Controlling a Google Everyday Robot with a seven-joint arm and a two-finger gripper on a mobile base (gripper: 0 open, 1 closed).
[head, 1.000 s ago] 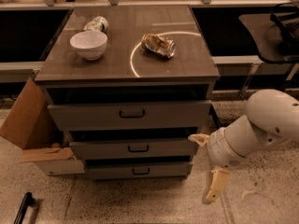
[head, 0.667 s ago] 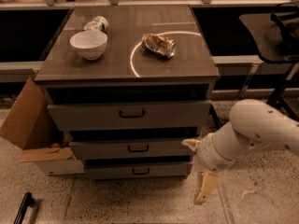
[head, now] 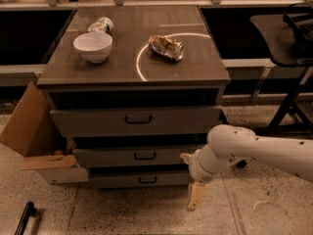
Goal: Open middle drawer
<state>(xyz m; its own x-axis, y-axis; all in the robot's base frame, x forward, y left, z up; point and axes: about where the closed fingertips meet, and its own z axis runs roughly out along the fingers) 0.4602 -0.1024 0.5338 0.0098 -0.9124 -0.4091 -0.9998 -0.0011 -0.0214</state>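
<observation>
The middle drawer point(head: 112, 158) is a wide grey front with a small dark bar handle point(head: 145, 155), set between a taller top drawer point(head: 98, 123) and a slim bottom drawer point(head: 117, 180). All three fronts look shut. My gripper point(head: 191, 177) hangs at the end of the white arm point(head: 254, 148), in front of the cabinet's lower right corner and to the right of the middle handle. Its cream fingers point(head: 196, 196) are spread apart and hold nothing. One fingertip lies near the right end of the middle drawer front.
On the cabinet top point(head: 195, 67) are a white bowl point(head: 93, 46), a crushed can point(head: 167, 47) and a lying can point(head: 101, 24). An open cardboard box point(head: 29, 131) leans at the cabinet's left. A black stand point(head: 293, 102) is at the right, and a dark tool point(head: 24, 218) lies on the floor.
The arm has swung left, bringing the gripper from right of the cabinet to just in front of its lower right corner. The drawers have not moved.
</observation>
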